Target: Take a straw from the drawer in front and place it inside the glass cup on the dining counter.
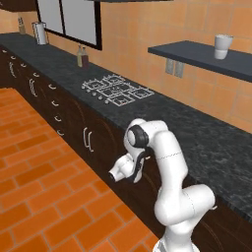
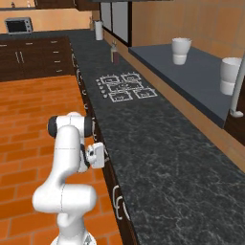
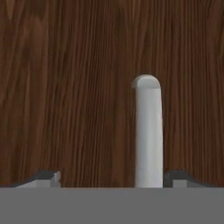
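The hand view looks straight at the dark-brown wood front of the drawer (image 3: pixel 65 87) from very close. Its silver handle (image 3: pixel 148 131) rises between my fingertips (image 3: pixel 49 177), nearer the right one. My gripper (image 3: pixel 113 177) is open, with the jaws wide apart on either side of the handle and not touching it. In the right base view my white arm (image 2: pixel 67 158) reaches the hand against the cabinet fronts below the worktop. The straw, the glass cup and the dining counter are out of view.
A black speckled worktop (image 1: pixel 197 133) with a stove top (image 1: pixel 117 90) runs above the dark cabinets. A dark shelf (image 1: pixel 197 55) carries a white cup (image 1: pixel 222 47). Bottles (image 1: pixel 82 57) and a paper roll (image 1: pixel 40 33) stand further along. Orange floor (image 1: pixel 44 187) lies open to the left.
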